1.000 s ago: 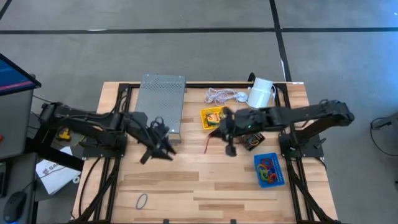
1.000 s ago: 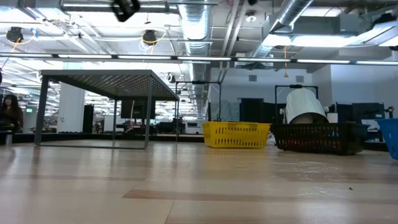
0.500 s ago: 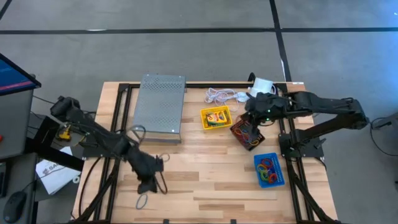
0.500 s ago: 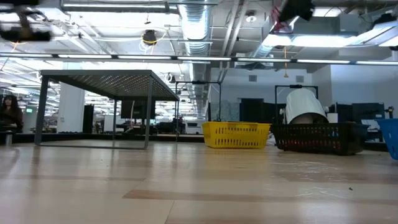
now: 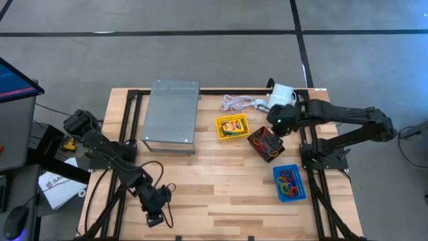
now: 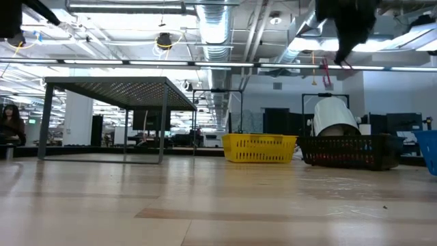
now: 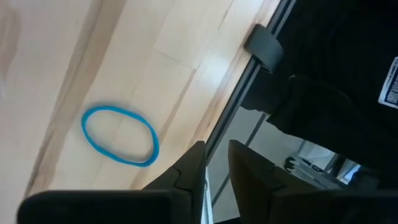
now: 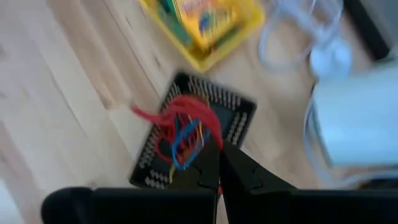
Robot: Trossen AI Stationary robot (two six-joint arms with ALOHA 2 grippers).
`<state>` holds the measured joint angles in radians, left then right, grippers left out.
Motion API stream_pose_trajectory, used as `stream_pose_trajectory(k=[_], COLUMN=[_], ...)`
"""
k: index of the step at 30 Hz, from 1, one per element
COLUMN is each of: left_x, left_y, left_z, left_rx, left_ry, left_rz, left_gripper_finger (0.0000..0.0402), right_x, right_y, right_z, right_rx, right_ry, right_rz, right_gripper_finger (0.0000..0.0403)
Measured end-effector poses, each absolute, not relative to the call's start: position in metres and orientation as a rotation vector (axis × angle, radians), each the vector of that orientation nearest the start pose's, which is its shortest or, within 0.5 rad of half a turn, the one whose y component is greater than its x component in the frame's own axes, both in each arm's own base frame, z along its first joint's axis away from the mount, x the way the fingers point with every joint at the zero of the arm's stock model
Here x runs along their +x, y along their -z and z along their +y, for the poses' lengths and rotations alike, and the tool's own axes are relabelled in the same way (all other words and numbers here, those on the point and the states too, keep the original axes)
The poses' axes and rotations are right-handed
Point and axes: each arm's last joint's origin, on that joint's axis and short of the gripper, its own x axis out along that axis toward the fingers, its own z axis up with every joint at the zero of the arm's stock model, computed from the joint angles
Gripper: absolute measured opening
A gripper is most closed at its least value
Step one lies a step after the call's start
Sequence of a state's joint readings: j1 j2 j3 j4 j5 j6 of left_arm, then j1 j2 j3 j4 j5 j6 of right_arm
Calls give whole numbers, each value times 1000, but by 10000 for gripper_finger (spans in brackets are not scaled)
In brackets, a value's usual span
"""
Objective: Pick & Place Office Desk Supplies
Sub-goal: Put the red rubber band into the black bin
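1. The perforated metal stand (image 5: 172, 114) sits at the table's (image 5: 221, 194) far left.
2. Right of it lies a tray (image 5: 231, 126) holding a crayon box (image 5: 232, 125); the coiled cord (image 5: 235, 102) lies behind it, the cylinder (image 5: 281, 98) further right.
3. The mesh tray (image 5: 266, 143) — rubber bands (image 5: 265, 140) inside — sits just right of the crayon tray.
4. Another tray (image 5: 289, 182) of bands lies nearer, by the right edge.
5. A lone rubber-band loop (image 7: 120, 136) lies at the near left edge — beside the left gripper (image 5: 154, 218).

A wooden table (image 5: 221, 194) carries a grey mesh stand (image 5: 172, 114) at far left, a white cord (image 5: 235, 102) and white cylinder (image 5: 280, 97) at the far edge. A yellow tray (image 5: 232, 126), black tray (image 5: 266, 144) and blue tray (image 5: 289, 182) lie right of centre; a blue band (image 7: 120, 135) lies near left.
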<state>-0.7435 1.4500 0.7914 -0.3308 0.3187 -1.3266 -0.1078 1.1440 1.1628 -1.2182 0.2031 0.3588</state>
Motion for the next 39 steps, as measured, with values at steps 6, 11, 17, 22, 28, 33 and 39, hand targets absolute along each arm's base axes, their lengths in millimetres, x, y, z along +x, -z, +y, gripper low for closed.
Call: stream_pose_trajectory(k=[6,11,17,22,28,33,39], left_x=[192,189,182,178,176,178,178], left_y=[-183,-180,-176,-174,-166,-155,-151], left_z=[-190,-186,-182,-179,-179,-183,-186], left_rx=[-883,-867,-830,-814,-792,-779,-771], left_ry=[122,55,-45,-99,-132,-146,-137], left_rz=[1444,1482,1534,1564,1614,1685,1693], left_gripper_finger=[84,86,86,86,86,86,86], right_x=[181,178,175,179,177,177,177], right_y=[-267,-240,-224,-218,-208,-208,-208], right_z=[-24,-23,-28,-33,-33,-33,-33], right_rx=[321,367,393,421,428,428,430], right_ry=[482,432,435,407,401,401,402], right_rz=[1195,1166,1160,1114,1117,1116,1114], right_gripper_finger=[0,0,0,0,0,0,1])
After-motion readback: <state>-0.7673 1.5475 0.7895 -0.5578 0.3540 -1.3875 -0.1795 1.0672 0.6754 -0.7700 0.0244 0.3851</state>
